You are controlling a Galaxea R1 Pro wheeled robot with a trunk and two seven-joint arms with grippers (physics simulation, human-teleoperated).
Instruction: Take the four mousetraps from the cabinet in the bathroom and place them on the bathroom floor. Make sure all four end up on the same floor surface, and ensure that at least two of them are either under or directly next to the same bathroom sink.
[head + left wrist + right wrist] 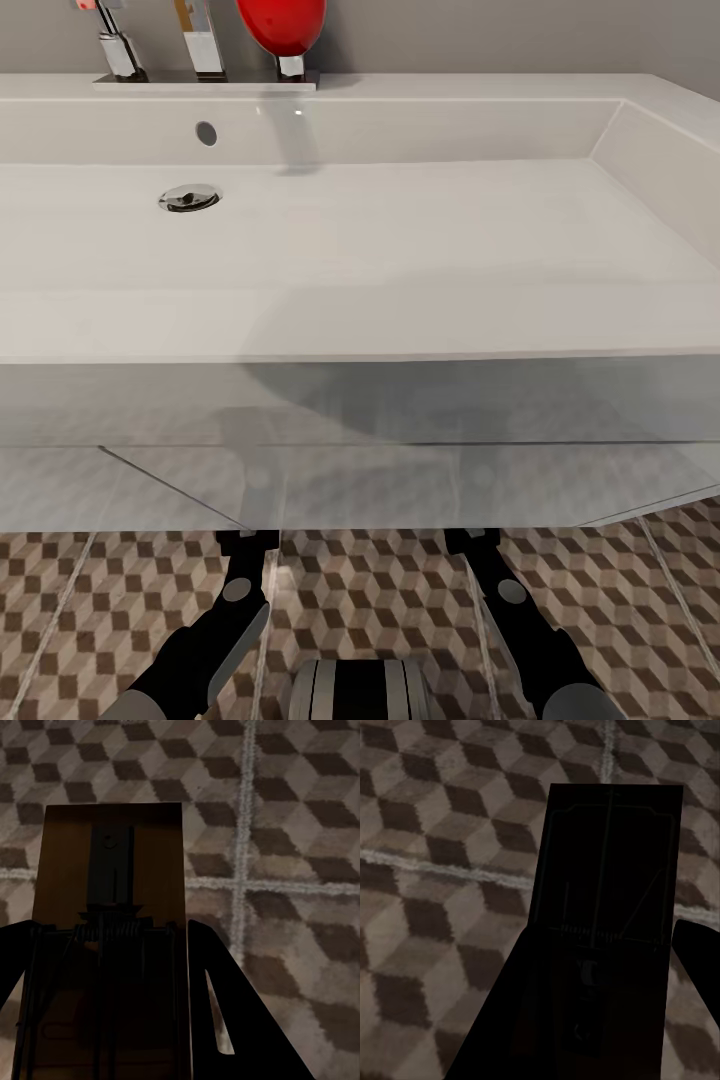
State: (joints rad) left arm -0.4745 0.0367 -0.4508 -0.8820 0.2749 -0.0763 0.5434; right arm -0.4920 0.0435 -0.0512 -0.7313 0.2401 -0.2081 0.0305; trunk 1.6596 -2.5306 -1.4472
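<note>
1. Wide white rectangular sink (pixel 400 250) w/ a flat shallow basin spans most of the head view; round chrome drain (pixel 189 198) sits toward its left, small overflow hole (pixel 206 133) in the back wall above it.
2. On the back ledge: chrome tap fittings (pixel 205 45) and a glossy red rounded object (pixel 282 24) on a small chrome base.
3. Below the sink's front edge, floor of square tiles in a brown, beige & white cube pattern (pixel 370 600) w/ pale grout lines.
4. Both dark arms reach fwd & down under the sink's front: left arm (pixel 225 620), right arm (pixel 525 625).
5. Left gripper (pixel 105 1020): dark fingers (pixel 225 1012) sit either side of a flat tan-wood mousetrap w/ dark wire spring (pixel 112 907), closed onto its sides. Board is over the tiles; can't tell if it touches them.
6. Right gripper (pixel 607 1020): fingers (pixel 521 1012) flank a second flat mousetrap, very dark in shadow (pixel 611 870), wire bar faintly visible, clamped on its edges. Also over cube tiles near a grout line; contact w/ floor unclear.
</note>
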